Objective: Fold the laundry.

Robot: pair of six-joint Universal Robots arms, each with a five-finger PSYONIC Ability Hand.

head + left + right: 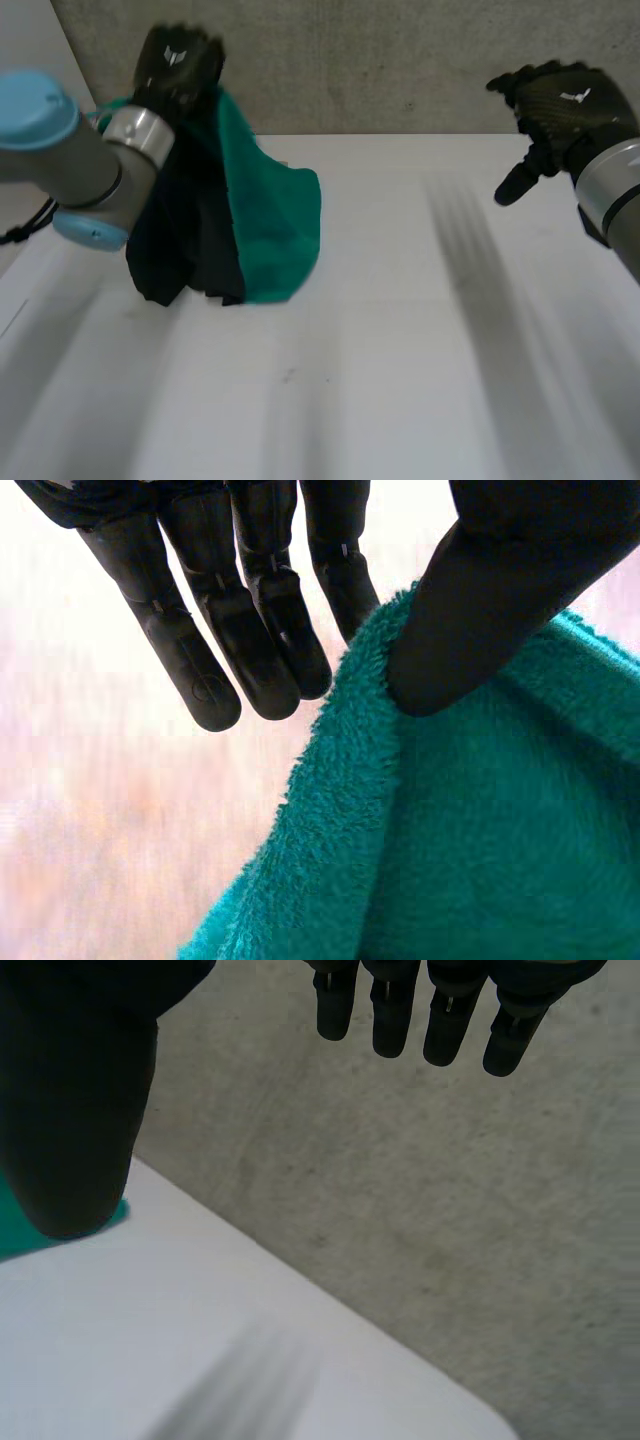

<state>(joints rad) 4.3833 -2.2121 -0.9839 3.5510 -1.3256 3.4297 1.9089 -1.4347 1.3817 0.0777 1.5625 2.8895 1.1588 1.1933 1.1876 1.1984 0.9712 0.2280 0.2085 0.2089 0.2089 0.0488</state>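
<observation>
Left robot hand (180, 60) pinches teal towel (275, 220) by top edge; it hangs lengthwise toward tabletop (400, 350). Right robot hand (560, 105) empty, fingers loose, well apart on the towel's right.

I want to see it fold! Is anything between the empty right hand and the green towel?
Nothing visible. Only bare white table lies between the right hand, raised and open, and the green towel hanging pinched in the left hand.
</observation>
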